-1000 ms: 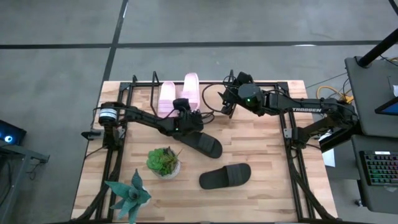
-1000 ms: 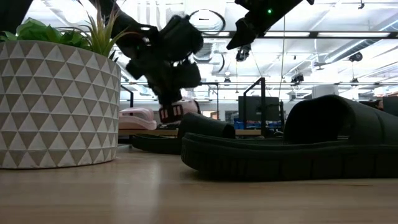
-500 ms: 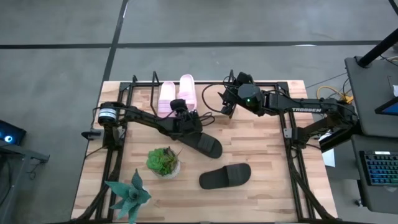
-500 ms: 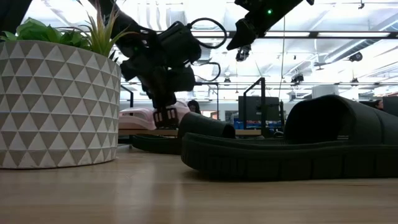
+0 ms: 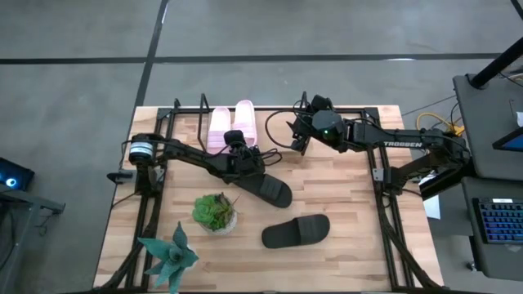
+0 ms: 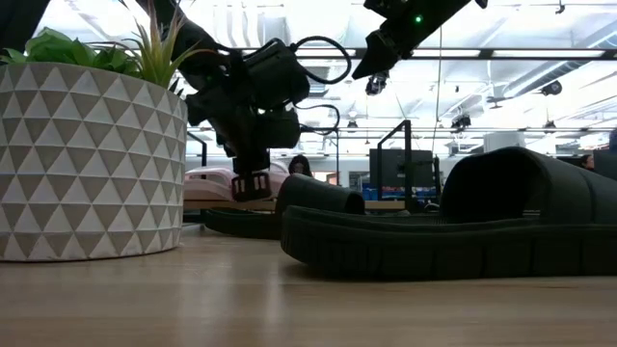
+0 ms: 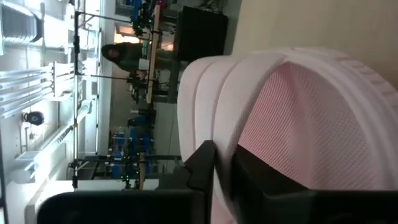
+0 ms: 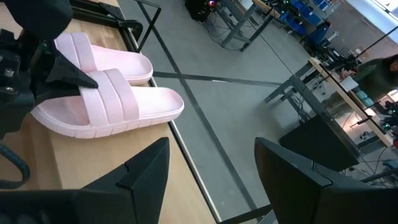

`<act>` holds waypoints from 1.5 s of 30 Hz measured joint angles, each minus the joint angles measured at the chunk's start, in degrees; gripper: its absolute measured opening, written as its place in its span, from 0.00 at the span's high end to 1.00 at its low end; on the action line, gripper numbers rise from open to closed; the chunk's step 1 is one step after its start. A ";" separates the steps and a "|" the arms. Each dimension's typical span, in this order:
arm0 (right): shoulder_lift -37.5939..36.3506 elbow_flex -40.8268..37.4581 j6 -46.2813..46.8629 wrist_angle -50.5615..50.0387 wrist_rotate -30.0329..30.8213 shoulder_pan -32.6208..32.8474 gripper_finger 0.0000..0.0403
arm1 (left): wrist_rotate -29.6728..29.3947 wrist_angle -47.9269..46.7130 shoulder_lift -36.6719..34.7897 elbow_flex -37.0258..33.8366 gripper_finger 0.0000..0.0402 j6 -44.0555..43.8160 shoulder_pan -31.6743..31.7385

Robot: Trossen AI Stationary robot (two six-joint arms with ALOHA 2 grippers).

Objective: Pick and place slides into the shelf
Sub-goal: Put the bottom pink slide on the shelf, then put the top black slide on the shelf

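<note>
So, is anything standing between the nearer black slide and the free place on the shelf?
Yes. The left gripper and its arm lie across the black slide's heel, between it and the shelf beside the pink slides.

From overhead, the left end effector covers the heel of the right-hand pink slide, so you cannot see whether its fingers still pinch the strap or merely touch it. The shelf under the two pink slides is mostly hidden; only thin loop ends show. In the left wrist view the pink slide runs off the edge. At worktop height the near black slide blocks the far one, and the planter is cropped. A person beyond the worktop is too blurred to make out.
</note>
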 joint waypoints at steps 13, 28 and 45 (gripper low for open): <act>0.02 0.00 0.00 -0.54 -0.17 0.00 0.44 | 10.95 -3.31 -0.56 1.48 0.56 0.01 0.54; 0.02 -0.11 -0.02 -1.50 -0.17 0.02 0.44 | 28.83 -11.24 -10.48 1.26 0.44 -1.22 0.55; 0.02 -0.33 0.02 -2.12 -0.36 0.00 0.44 | 35.50 -14.77 -22.87 0.00 0.44 -1.20 0.49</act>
